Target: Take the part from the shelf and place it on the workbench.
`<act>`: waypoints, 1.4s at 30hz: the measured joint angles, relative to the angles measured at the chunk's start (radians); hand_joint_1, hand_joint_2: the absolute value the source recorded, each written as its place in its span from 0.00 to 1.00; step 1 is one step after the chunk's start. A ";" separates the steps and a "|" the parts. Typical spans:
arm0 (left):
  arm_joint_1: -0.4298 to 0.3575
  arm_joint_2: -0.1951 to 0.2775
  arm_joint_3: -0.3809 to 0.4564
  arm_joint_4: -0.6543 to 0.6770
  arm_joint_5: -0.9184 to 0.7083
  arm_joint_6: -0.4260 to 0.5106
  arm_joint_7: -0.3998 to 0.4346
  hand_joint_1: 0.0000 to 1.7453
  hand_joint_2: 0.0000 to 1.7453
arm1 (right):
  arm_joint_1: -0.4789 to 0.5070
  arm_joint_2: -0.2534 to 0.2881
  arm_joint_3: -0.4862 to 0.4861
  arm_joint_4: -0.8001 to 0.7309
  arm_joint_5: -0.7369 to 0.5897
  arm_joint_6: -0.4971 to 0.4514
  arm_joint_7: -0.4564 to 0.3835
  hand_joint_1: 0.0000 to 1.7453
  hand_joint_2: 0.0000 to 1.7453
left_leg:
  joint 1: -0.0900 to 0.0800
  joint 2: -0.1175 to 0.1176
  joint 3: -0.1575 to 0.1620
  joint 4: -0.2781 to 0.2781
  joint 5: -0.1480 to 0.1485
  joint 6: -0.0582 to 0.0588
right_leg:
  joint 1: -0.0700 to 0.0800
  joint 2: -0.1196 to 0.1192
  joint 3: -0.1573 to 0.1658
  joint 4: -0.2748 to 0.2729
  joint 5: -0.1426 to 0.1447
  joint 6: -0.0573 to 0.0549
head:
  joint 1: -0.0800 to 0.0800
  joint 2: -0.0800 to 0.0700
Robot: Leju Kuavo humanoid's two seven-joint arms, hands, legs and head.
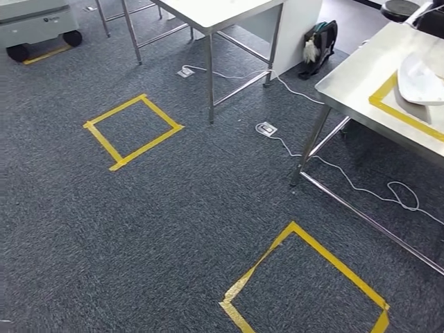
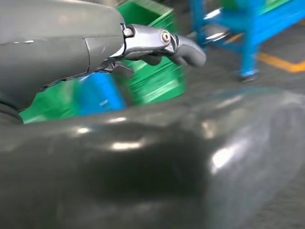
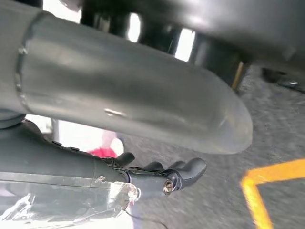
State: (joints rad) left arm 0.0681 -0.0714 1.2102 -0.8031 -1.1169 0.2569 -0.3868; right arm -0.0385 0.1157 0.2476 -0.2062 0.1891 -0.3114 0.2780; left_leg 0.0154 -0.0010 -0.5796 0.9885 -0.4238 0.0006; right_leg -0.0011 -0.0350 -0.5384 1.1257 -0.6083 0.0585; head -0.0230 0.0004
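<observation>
Two yellow tape squares mark the grey carpet in the head view: one square [image 1: 132, 131] lies toward the far left, the other square [image 1: 309, 284] lies near the lower edge. A steel workbench [image 1: 356, 76] stands at the right, with a yellow tape outline [image 1: 390, 104] on its top. A white part [image 1: 421, 80] rests on the workbench, inside that outline. A white cable [image 1: 361, 189] trails across the carpet beneath the workbench, running from a floor socket [image 1: 266, 128]. A second metal-legged table [image 1: 209, 14] stands at the far centre, with a dark bag [image 1: 319, 45] on the floor just beside it. A white wheeled unit [image 1: 37, 24] sits at the far left corner.

The left hand [image 2: 158, 45] appears in the left wrist view with its fingers extended and nothing between them; the picture is blurred. Beyond the hand, a green crate [image 2: 158, 71] and a blue frame [image 2: 248, 28] are visible, both blurred.

The right hand [image 3: 158, 174] appears in the right wrist view with its fingers stretched out, slightly apart, and holding nothing. Clear film [image 3: 65, 202] wraps the cover behind the hand. Yellow tape [image 3: 266, 183] lies on the carpet beyond the fingertips. A red and white shape sits behind the hand; it is too blurred to identify.
</observation>
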 joint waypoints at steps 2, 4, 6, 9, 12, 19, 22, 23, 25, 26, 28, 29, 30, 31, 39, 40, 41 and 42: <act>-0.019 -0.002 0.032 0.059 -0.018 0.013 0.010 0.00 0.00 | 0.003 0.000 -0.003 0.000 -0.001 0.000 -0.002 0.00 0.00 | -0.005 -0.028 0.000 0.000 -0.001 0.007 | 0.001 0.029 -0.070 0.135 -0.052 -0.005 | 0.000 0.000; -0.028 -0.006 0.056 0.111 -0.031 0.023 0.020 0.00 0.00 | 0.003 0.000 -0.005 0.001 -0.003 -0.001 -0.008 0.00 0.00 | -0.008 -0.059 0.002 0.001 -0.002 0.008 | 0.004 0.036 -0.089 0.144 -0.027 -0.012 | 0.000 0.000; -0.035 -0.010 0.073 0.159 -0.048 0.034 0.036 0.00 0.00 | 0.002 0.000 -0.006 0.001 -0.005 0.000 -0.012 0.00 0.00 | -0.009 -0.089 0.006 0.001 -0.002 0.008 | 0.004 0.068 -0.043 0.021 0.056 -0.021 | 0.000 0.000; -0.047 -0.010 0.088 0.226 -0.077 0.049 0.057 0.00 0.00 | 0.003 0.000 -0.012 0.003 -0.008 0.000 -0.013 0.00 0.00 | -0.009 -0.129 -0.001 0.005 0.000 -0.003 | 0.000 0.131 0.008 -0.110 0.113 -0.027 | -0.001 0.000; -0.048 -0.011 0.097 0.271 -0.087 0.055 0.061 0.00 0.00 | 0.001 0.000 -0.015 0.003 -0.009 0.000 -0.007 0.00 0.00 | -0.005 -0.138 -0.010 0.005 0.004 -0.022 | 0.002 0.102 0.019 -0.120 0.120 -0.040 | -0.001 0.000; -0.074 -0.018 0.119 0.376 -0.084 0.047 0.139 0.00 0.00 | 0.005 0.000 -0.021 0.004 -0.010 -0.005 0.004 0.00 0.00 | -0.005 -0.008 -0.144 0.274 -0.109 -0.045 | 0.002 -0.010 0.028 -0.131 0.119 -0.055 | -0.010 0.000; -0.077 -0.029 0.132 0.418 -0.082 0.049 0.179 0.00 0.00 | 0.004 0.000 -0.023 0.004 -0.011 -0.008 0.004 0.00 0.00 | -0.006 0.039 -0.043 0.095 -0.021 -0.044 | 0.005 -0.047 0.037 -0.130 0.109 -0.045 | -0.011 0.000; -0.080 -0.033 0.135 0.428 -0.084 0.050 0.192 0.00 0.00 | 0.004 0.000 -0.023 0.004 -0.011 -0.009 0.004 0.00 0.00 | -0.008 0.058 -0.014 0.042 -0.006 -0.039 | 0.009 -0.058 0.039 -0.130 0.104 -0.040 | -0.010 0.000; -0.086 -0.042 0.141 0.449 -0.090 0.049 0.223 0.00 0.00 | 0.002 0.000 -0.023 0.004 -0.011 -0.011 0.004 0.00 0.00 | -0.014 0.071 0.004 0.005 -0.008 -0.025 | 0.016 -0.078 0.043 -0.133 0.095 -0.030 | -0.006 0.000; -0.087 -0.048 0.145 0.459 -0.092 0.048 0.238 0.00 0.00 | 0.000 0.000 -0.023 0.003 -0.011 -0.012 0.004 0.00 0.00 | -0.013 0.056 0.004 0.004 -0.008 -0.016 | 0.015 -0.087 0.049 -0.135 0.092 -0.026 | -0.004 0.000; -0.087 -0.064 0.151 0.476 -0.090 0.044 0.261 0.00 0.00 | -0.002 0.001 -0.024 0.003 -0.012 -0.016 0.005 0.00 0.00 | -0.011 0.034 0.004 0.001 -0.006 -0.003 | 0.011 -0.062 0.051 -0.121 0.075 -0.014 | -0.003 0.000; -0.088 -0.072 0.155 0.482 -0.086 0.043 0.268 0.00 0.00 | -0.002 0.001 -0.024 0.003 -0.014 -0.020 0.006 0.00 0.00 | -0.009 0.023 0.005 0.000 -0.004 0.004 | 0.009 -0.034 0.037 -0.088 0.052 -0.009 | -0.002 0.000; -0.091 -0.081 0.158 0.487 -0.081 0.042 0.274 0.00 0.00 | 0.000 0.002 -0.025 0.003 -0.015 -0.023 0.006 0.00 0.00 | -0.008 0.012 0.004 0.000 -0.003 0.009 | 0.007 -0.001 0.010 -0.029 0.019 -0.006 | -0.002 0.000; -0.095 -0.089 0.163 0.492 -0.077 0.041 0.277 0.00 0.00 | 0.002 0.002 -0.025 0.003 -0.016 -0.027 0.006 0.00 0.00 | -0.009 -0.001 0.003 0.000 -0.002 0.013 | 0.007 0.020 -0.027 0.045 -0.016 -0.006 | -0.001 0.000; -0.105 -0.134 0.171 0.517 -0.098 -0.007 0.144 0.00 0.00 | 0.007 0.003 -0.045 0.004 -0.029 -0.039 0.006 0.00 0.00 | -0.012 -0.115 0.004 0.004 -0.001 0.005 | 0.000 0.113 -0.003 -0.099 0.115 -0.018 | 0.000 0.000; -0.104 -0.136 0.167 0.519 -0.121 -0.018 0.124 0.00 0.00 | 0.006 0.003 -0.047 0.005 -0.030 -0.039 0.005 0.00 0.00 | -0.012 -0.125 0.001 0.004 0.001 -0.001 | 0.000 0.120 0.005 -0.114 0.119 -0.021 | 0.000 0.000; -0.102 -0.137 0.159 0.522 -0.149 -0.030 0.106 0.00 0.00 | 0.005 0.003 -0.049 0.005 -0.031 -0.039 0.005 0.00 0.00 | -0.011 -0.136 -0.002 0.003 0.004 -0.007 | 0.001 0.110 0.007 -0.116 0.120 -0.025 | 0.000 0.000; -0.098 -0.137 0.147 0.526 -0.179 -0.043 0.087 0.00 0.00 | 0.004 0.002 -0.049 0.005 -0.032 -0.038 0.005 0.00 0.00 | -0.009 -0.138 -0.004 0.003 0.005 -0.012 | 0.002 0.098 0.010 -0.118 0.124 -0.032 | 0.000 0.000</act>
State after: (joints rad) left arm -0.0302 -0.2086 1.3575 -0.2769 -1.2957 0.2142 -0.3003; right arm -0.0349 0.1182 0.1986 -0.2016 0.1573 -0.3495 0.2832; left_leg 0.0069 -0.1388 -0.5839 0.9911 -0.4187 -0.0114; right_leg 0.0009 0.0628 -0.5279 1.0077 -0.4847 0.0270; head -0.0228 0.0004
